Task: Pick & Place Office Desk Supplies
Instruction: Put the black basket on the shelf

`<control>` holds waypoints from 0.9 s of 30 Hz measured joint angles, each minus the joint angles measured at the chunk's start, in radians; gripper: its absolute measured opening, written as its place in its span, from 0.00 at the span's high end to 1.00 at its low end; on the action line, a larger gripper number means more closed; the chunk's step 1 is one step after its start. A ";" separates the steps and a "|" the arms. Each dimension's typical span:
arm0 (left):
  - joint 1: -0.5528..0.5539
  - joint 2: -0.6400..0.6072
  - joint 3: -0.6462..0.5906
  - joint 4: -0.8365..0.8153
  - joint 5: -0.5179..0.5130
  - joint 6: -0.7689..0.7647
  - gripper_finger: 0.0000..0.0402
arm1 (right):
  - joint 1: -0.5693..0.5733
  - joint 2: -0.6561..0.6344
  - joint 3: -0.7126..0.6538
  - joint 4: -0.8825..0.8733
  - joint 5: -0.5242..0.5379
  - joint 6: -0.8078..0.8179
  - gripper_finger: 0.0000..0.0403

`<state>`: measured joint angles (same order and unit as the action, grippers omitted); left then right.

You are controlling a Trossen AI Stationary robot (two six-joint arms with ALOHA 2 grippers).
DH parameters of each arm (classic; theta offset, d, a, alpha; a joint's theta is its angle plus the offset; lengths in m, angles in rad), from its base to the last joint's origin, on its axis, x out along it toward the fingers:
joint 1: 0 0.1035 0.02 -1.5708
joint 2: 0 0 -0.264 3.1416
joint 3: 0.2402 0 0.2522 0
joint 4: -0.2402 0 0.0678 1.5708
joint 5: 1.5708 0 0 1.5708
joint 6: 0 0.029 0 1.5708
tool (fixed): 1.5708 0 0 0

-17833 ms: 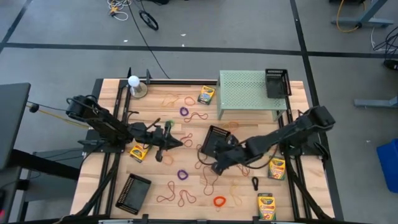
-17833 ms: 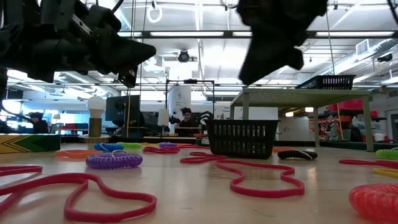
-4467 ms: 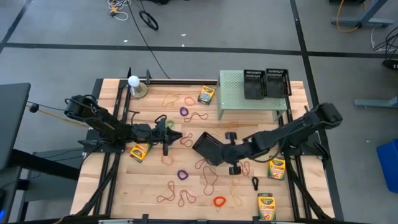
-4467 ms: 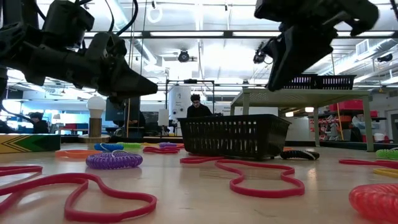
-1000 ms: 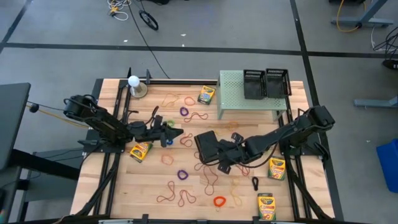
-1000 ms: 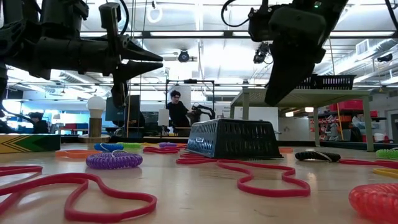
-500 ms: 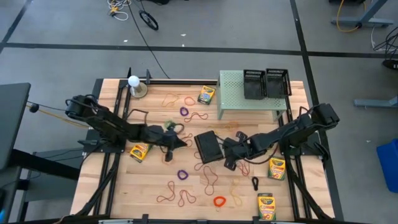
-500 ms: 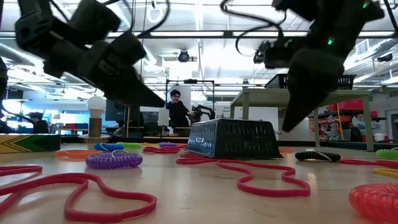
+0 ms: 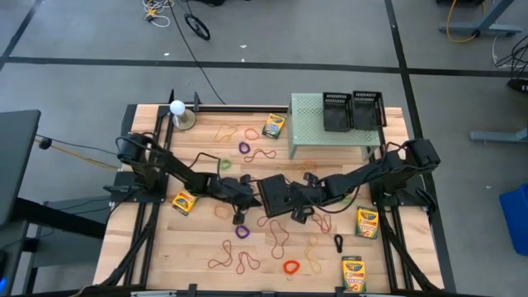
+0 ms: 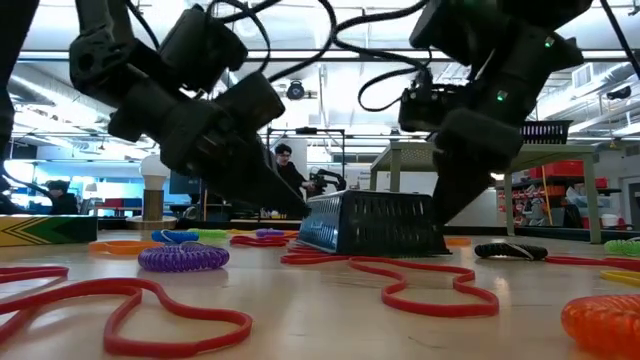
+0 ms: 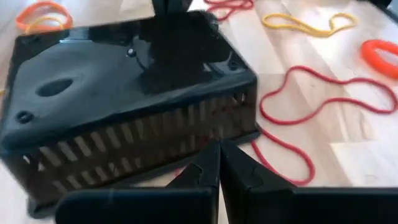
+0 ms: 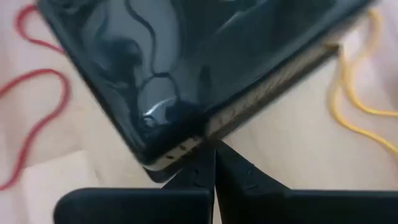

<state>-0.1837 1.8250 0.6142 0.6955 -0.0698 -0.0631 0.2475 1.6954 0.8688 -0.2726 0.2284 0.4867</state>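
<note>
Lying nearest on the tabletop (image 10: 300, 320): a pink rubber-band loop (image 10: 120, 305), an orange ring (image 10: 600, 325), a purple ring (image 10: 183, 258). Farther in, an upturned black basket (image 9: 275, 195) at mid-table, base up, over a red loop (image 11: 298, 118). Left gripper (image 9: 250, 196) fingers pressed together, tips just beside the basket's slotted side. Right gripper (image 9: 294, 199) likewise closed, tips at the basket's opposite edge. Beyond, crayon boxes (image 9: 273, 125) scattered about; two more black baskets (image 9: 353, 110) up on the green stand (image 9: 309, 124).
</note>
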 joint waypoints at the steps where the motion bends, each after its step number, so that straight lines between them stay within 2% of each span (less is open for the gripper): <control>1: -0.003 0.011 0.010 -0.001 0.000 0.000 0.99 | 0.001 0.002 0.000 0.026 -0.009 -0.011 0.98; 6: -0.015 0.027 0.035 -0.007 -0.002 -0.003 0.99 | 0.013 -0.008 0.001 0.079 -0.017 -0.024 0.97; 13: -0.028 0.024 0.036 -0.019 -0.025 -0.018 0.99 | 0.030 -0.054 0.027 0.070 0.036 -0.023 0.98; 20: -0.024 0.026 0.036 -0.029 -0.128 -0.047 0.99 | 0.050 -0.136 0.032 0.104 0.051 -0.016 0.97; 23: -0.024 0.026 0.036 -0.026 -0.185 -0.079 0.96 | 0.060 -0.140 0.032 0.105 0.050 -0.014 0.97; 27: -0.022 0.026 0.037 -0.027 -0.194 -0.086 0.88 | 0.065 -0.139 0.032 0.107 0.051 -0.014 0.97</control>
<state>-0.2054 1.8515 0.6510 0.6689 -0.2640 -0.1496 0.3122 1.5563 0.9009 -0.1654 0.2793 0.4732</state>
